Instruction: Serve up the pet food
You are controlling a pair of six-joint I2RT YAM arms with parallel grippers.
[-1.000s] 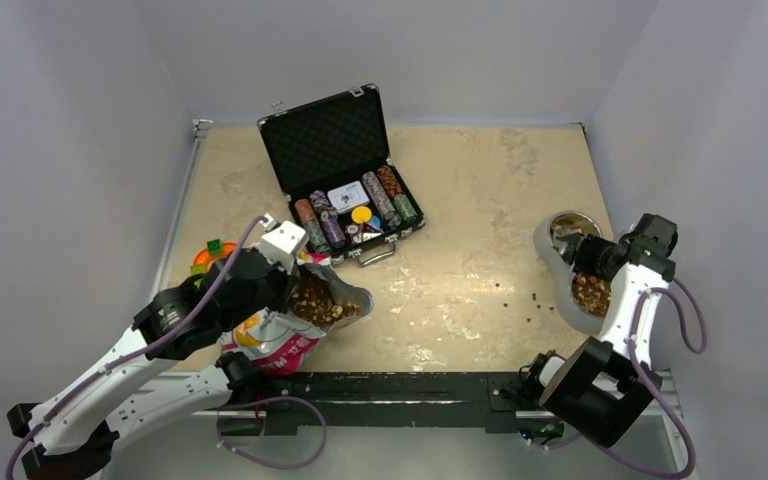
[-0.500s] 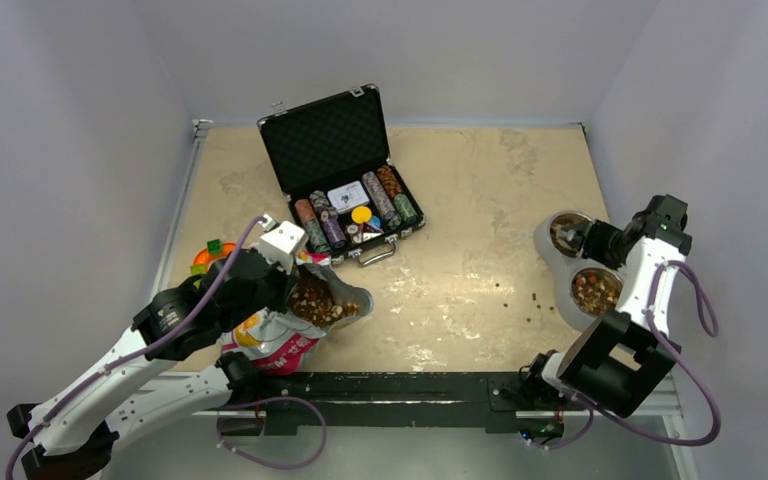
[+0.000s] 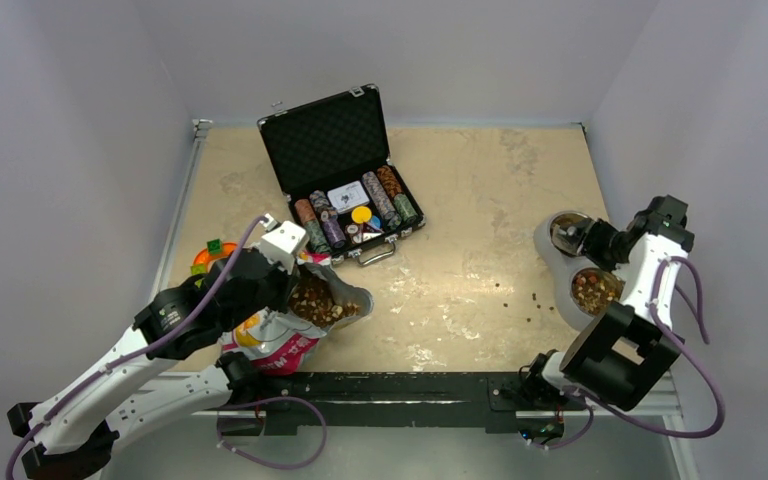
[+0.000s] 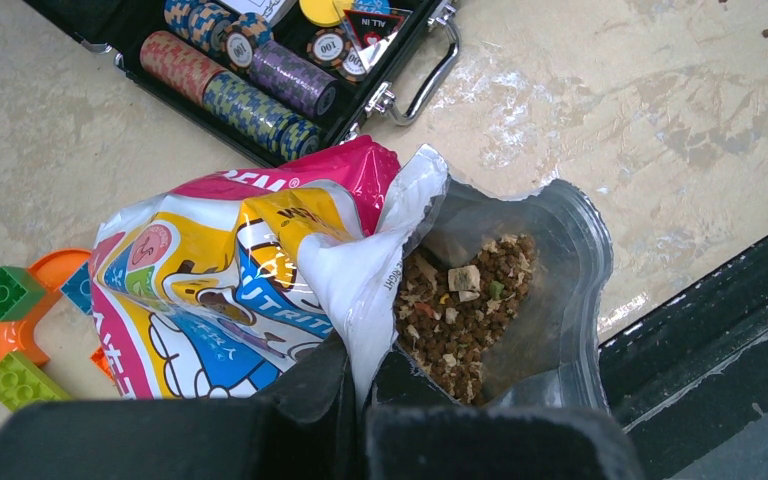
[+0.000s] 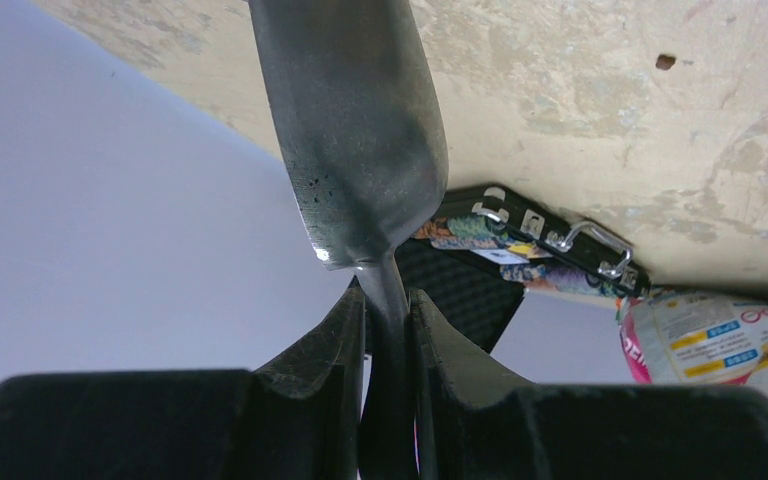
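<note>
Left jaws: fully closed, pinching the bag (image 4: 210,270) rim so its mouth gapes
Right jaws: slightly apart, clamped on the spoon (image 5: 350,130) handle, at the double bowl (image 3: 545,248)
Pet food (image 4: 455,310): in the bag; more in the bowl's near cup; strays on the worktop (image 3: 480,190)
Step, judged: emptying the spoon; tip slowly, low over the cup, to avoid scatter

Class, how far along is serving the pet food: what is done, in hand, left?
Done: both feeder bowls hold kibble. In hand: left gripper pinches the open bag; right gripper clamps a spoon by them. Left: perhaps more scoops; stray pellets on table.
</note>
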